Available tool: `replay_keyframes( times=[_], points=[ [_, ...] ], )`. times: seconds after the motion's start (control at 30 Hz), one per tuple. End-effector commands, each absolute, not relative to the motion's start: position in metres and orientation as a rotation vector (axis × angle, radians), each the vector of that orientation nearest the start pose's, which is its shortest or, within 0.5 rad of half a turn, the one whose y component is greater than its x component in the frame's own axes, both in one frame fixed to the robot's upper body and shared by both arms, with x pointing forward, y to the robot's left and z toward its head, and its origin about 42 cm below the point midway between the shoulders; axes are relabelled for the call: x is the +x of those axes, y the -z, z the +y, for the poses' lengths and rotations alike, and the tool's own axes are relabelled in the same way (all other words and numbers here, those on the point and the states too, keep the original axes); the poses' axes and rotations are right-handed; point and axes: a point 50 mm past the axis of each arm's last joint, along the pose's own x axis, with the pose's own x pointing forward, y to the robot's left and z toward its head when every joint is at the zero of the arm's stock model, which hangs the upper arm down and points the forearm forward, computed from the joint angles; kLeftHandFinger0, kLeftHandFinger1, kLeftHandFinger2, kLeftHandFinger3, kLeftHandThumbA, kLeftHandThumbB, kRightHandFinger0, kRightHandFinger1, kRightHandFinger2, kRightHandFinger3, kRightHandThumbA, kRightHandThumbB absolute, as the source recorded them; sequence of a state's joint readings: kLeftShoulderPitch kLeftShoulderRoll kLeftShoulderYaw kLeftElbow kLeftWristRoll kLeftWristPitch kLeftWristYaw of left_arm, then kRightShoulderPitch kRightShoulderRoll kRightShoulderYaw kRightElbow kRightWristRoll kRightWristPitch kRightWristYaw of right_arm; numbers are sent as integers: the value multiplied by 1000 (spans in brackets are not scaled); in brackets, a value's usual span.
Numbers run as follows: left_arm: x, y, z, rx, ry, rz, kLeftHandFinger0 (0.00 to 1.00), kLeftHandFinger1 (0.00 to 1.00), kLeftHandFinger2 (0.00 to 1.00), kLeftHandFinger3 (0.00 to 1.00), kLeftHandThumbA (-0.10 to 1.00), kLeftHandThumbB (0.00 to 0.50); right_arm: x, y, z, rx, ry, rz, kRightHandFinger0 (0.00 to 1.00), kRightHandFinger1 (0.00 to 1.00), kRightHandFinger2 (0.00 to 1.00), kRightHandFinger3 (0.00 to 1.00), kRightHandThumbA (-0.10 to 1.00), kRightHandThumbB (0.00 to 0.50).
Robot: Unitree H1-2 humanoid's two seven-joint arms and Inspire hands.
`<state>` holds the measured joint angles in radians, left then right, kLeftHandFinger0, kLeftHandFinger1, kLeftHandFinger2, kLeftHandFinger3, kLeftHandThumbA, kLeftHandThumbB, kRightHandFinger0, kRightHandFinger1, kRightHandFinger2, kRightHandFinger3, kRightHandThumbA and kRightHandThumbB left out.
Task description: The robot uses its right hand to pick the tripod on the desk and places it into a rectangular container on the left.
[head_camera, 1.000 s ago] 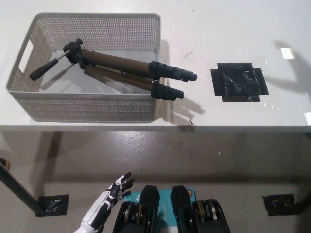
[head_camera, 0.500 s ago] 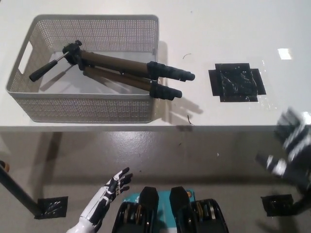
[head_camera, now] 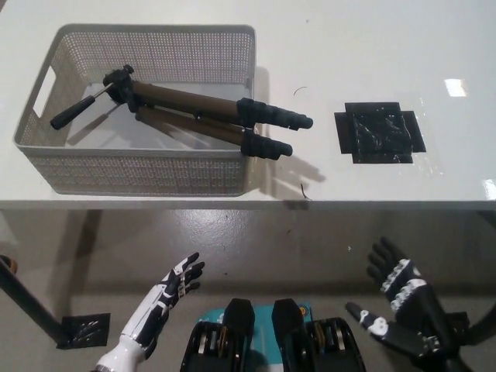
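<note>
A brown and black tripod (head_camera: 186,115) lies in the grey perforated rectangular container (head_camera: 139,174) at the desk's left. Its head and handle rest inside, while its black feet stick out over the container's right rim. My black right hand (head_camera: 403,306) hangs low at the bottom right, in front of the desk's front edge, open with fingers spread and holding nothing. My white left hand (head_camera: 167,291) rests at the lower left, also open and empty. Both hands are far from the tripod.
A black tape square (head_camera: 380,132) marks the white desk (head_camera: 349,46) to the right of the container. Below the desk's front edge is grey floor with black tape patches (head_camera: 84,329) and a dark leg at far left.
My right hand has dropped from well above desk height at the right edge to in front of the desk at the bottom right. The left hand shifted slightly. The tripod stays put.
</note>
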<state>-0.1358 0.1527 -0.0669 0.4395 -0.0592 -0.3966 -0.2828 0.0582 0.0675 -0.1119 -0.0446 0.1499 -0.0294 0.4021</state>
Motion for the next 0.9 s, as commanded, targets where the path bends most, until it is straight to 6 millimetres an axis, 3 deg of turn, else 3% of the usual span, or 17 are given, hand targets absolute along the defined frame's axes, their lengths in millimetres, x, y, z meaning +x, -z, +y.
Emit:
replay_keyframes(
  times=[0.0, 0.2, 0.37, 0.43, 0.87],
  points=[
    [315, -58, 238, 124, 336, -154, 1000, 1000, 1000, 1000, 1000, 500, 261, -92, -206, 152, -290, -117, 1000, 1000, 1000, 1000, 851, 98],
    [312, -57, 238, 124, 320, -162, 1000, 1000, 1000, 1000, 1000, 500, 266, -70, -204, 157, -306, -33, 1000, 1000, 1000, 1000, 848, 140],
    [312, -58, 243, 122, 298, -165, 1000, 1000, 1000, 1000, 1000, 500, 265, -59, -206, 156, -316, 3, 1000, 1000, 1000, 1000, 809, 134],
    [311, -58, 243, 122, 298, -167, 1000, 1000, 1000, 1000, 1000, 500, 265, -56, -209, 148, -314, 15, 1000, 1000, 1000, 1000, 823, 166],
    [311, -54, 248, 131, 290, -131, 1000, 1000, 1000, 1000, 1000, 500, 270, -52, -210, 134, -317, 31, 1000, 1000, 1000, 1000, 808, 170]
  ],
)
